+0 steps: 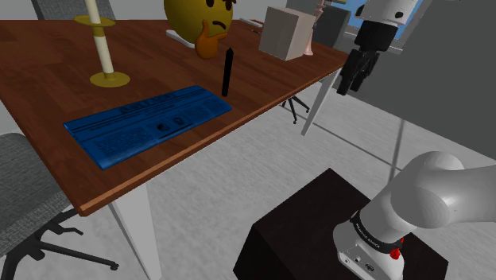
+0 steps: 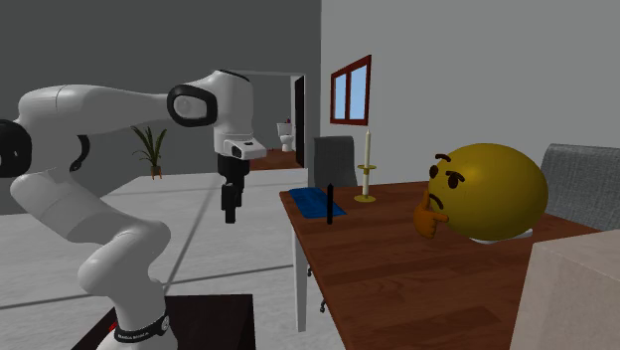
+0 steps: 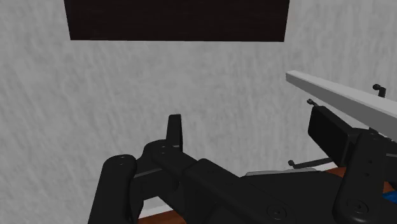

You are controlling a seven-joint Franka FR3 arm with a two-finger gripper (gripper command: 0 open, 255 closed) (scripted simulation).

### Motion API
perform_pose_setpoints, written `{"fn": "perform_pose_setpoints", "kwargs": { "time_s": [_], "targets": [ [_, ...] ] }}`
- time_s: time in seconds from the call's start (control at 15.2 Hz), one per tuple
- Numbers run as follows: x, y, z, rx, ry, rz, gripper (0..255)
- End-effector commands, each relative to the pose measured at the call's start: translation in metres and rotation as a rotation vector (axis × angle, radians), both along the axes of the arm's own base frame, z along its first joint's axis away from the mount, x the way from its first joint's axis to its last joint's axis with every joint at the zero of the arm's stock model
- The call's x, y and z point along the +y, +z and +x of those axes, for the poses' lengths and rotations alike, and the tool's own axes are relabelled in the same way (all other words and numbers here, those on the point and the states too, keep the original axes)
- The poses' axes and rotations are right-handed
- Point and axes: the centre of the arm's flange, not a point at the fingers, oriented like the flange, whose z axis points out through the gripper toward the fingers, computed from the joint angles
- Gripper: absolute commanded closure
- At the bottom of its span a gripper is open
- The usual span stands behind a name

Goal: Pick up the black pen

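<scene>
Open gripper [image 1: 352,82] over the floor [image 1: 238,175], off the worktop [image 1: 48,71] edge and well apart from the pen [image 1: 227,73].
Stands upright on the worktop, just beside the keyboard [image 1: 147,123]. Risks toppling and rolling from a sideways finger brush, or clipping the worktop edge on the way in. Shows no readable writing: keyboard marks and base band [image 1: 373,235] too small to tell.

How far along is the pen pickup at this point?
Nothing is done yet: the black pen stands upright on the table, untouched, near the blue keyboard. In hand: the gripper hangs off the table's edge, over the floor, jaws apart, holding nothing. Left: reach the pen, close on it, lift.
</scene>
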Motion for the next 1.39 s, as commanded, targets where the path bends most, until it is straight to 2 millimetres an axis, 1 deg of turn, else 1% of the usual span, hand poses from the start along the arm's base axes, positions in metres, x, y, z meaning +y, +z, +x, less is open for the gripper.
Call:
{"fn": "perform_pose_setpoints", "kwargs": {
  "time_s": [0.0, 1.32],
  "targets": [
    [0.000, 0.000, 0.000, 0.000, 0.000, 0.000, 0],
    [0.158, 0.043, 0.197, -0.078, -0.044, -0.028, 0]
  ]
}}
